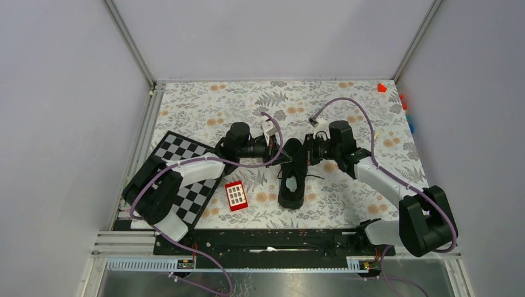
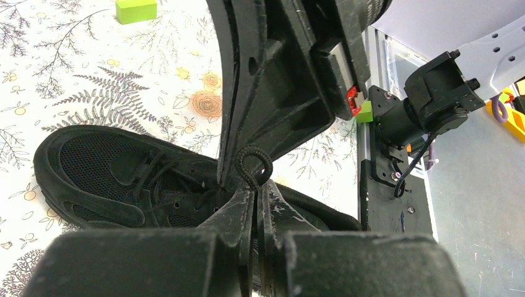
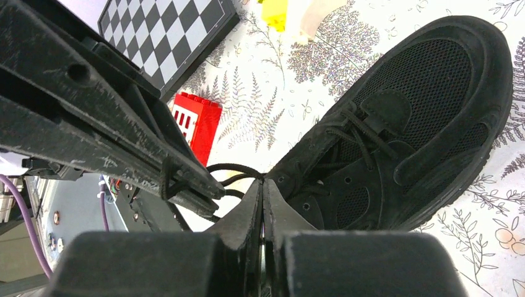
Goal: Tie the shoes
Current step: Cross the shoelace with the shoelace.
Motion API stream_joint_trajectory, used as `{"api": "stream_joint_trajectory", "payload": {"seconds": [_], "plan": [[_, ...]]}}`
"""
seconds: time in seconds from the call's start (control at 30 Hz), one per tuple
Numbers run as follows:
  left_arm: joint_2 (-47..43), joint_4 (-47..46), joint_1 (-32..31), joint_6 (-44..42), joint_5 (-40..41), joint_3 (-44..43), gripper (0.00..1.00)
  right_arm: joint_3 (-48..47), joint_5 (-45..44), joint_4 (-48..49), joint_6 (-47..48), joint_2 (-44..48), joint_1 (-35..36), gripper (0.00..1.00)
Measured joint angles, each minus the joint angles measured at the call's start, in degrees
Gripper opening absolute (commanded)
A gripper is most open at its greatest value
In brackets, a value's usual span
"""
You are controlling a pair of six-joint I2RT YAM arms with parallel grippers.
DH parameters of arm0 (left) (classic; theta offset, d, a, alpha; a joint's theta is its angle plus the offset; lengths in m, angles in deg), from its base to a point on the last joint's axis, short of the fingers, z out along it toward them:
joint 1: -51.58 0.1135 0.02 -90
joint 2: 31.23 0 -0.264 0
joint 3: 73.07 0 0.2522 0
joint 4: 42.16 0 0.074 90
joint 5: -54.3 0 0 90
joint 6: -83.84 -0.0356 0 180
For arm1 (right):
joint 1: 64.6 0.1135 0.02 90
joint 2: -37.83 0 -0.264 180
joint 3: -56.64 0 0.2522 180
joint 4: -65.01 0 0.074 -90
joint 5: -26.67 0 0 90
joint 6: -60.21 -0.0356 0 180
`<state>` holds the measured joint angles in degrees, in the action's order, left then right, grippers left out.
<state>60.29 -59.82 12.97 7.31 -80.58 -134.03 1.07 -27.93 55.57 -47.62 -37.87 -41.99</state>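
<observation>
Left jaws, right jaws both clenched on laces over the shoe. Likely the cinching step; next you open the right jaws and grip again while the left keep hold.

Readable text: none can be made out in any of the three views.
Shoe: all-black upper, no brand mark or lettering legible.
Red block: white face bearing a grid of small dark squares; no letters or digits legible.
Checkered board: black and white squares only.

Black shoe, red block, black-white checkerboard, floral-patterned tablecloth.
</observation>
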Motion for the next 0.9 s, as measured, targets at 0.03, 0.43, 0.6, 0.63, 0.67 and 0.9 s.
{"api": "stream_joint_trajectory", "payload": {"seconds": [0.03, 0.43, 0.6, 0.63, 0.67, 0.9], "plan": [[0.00, -0.02, 0.00, 0.02, 0.00, 0.00, 0.00, 0.35, -0.07, 0.11, -0.04, 0.63, 0.00, 0.00], [1.57, -1.60, 0.00, 0.31, -0.11, -0.02, 0.00, 6.01, -4.90, 1.81, -1.33, 6.86, 0.04, 0.00], [2.78, -1.16, -0.02, 0.22, -0.35, -0.22, 0.00, 8.35, -6.99, 3.04, -2.64, 9.27, 0.07, 0.00], [3.10, -1.11, -0.11, 0.24, -0.42, -0.39, 0.00, 8.79, -7.41, 3.39, -3.04, 9.60, 0.07, 0.00], [3.43, -1.09, -0.17, 0.24, -0.46, -0.68, 0.00, 9.11, -7.63, 3.69, -3.41, 9.84, 0.07, 0.00], [3.93, -1.09, -0.72, 0.24, -0.48, -1.73, 0.00, 13.60, -10.38, 5.88, -6.05, 14.49, 0.04, 0.00]]}}
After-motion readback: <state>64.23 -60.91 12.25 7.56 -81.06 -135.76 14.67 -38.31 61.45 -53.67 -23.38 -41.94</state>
